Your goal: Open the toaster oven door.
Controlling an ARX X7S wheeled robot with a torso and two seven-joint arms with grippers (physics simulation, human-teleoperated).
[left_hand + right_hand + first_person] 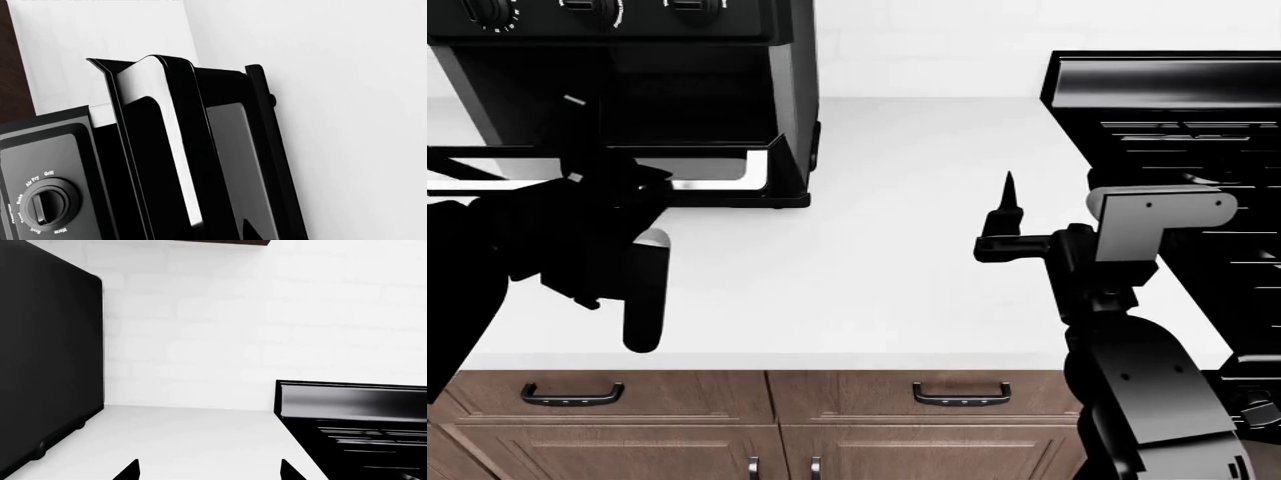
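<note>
The black toaster oven (694, 60) stands at the back left of the counter, its knobs (594, 8) along the top. Its door (714, 170) hangs swung down and out, and the dark inside shows. My left gripper (581, 165) is at the door's bar handle. In the left wrist view the handle (170, 130) fills the middle, with the glass door (233, 165) behind it and a knob (43, 202) beside it. The left gripper (220, 227) looks shut on the handle, black against black. My right gripper (998, 225) is open and empty over the counter, its fingertips (130, 471) wide apart.
A large black stove (1174, 110) with grates stands at the right and also shows in the right wrist view (353, 410). The white counter (934, 200) runs between the stove and the toaster oven. Brown drawers with handles (961, 395) are below the counter's front edge.
</note>
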